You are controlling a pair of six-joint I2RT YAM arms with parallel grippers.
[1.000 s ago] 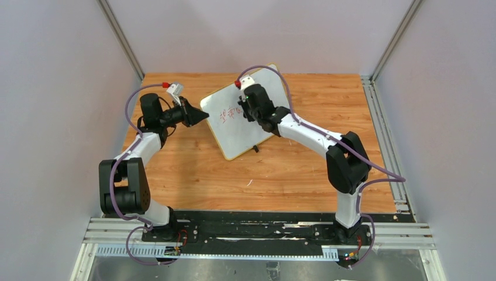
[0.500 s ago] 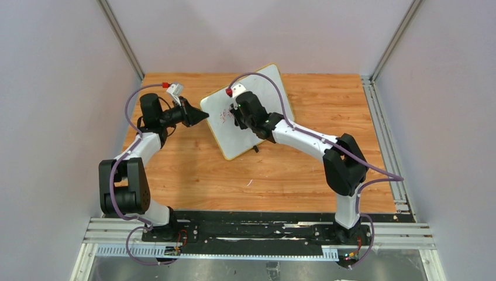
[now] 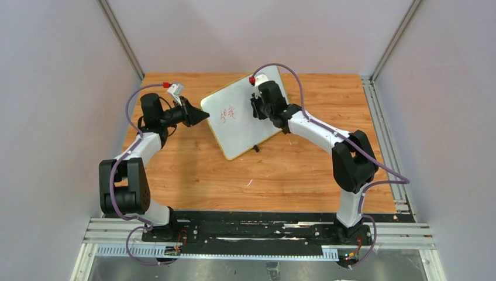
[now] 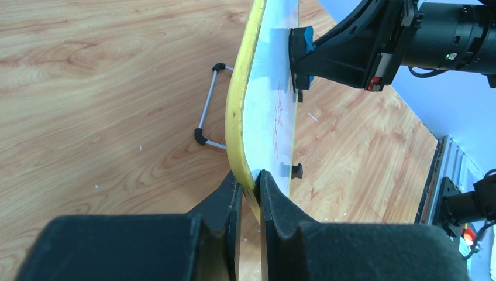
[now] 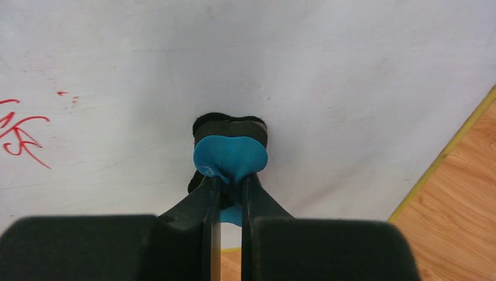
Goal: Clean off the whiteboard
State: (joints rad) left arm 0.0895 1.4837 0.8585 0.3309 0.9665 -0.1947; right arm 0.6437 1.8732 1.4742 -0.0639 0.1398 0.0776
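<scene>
Small rectangular whiteboard [image 3: 240,120] with a thin yellow frame and rounded corners, set askew over the far middle of the light-brown wooden surface [image 3: 281,170] and tipped up at a slant. Grey-white face, faintly smudged, with a short patch of red handwriting [image 3: 227,115] on the left half. Seen nearly edge-on from the left wrist, yellow rim toward the camera. Small black foot [image 4: 296,170] near the lower edge, on the face side. Thin grey wire stand with black ends [image 4: 207,111] on the wood just behind the board. Pinched at the left corner by the black left tool [image 4: 250,178], shut tight on the yellow frame from both sides. On the right part of the face, a blue eraser [image 5: 230,155] with a black pad underneath, pressed against the white. Clamped from both sides by the black right tool [image 5: 230,178], held apart from the red strokes, with the yellow edge and bare wood off to the lower right in the right wrist view.
</scene>
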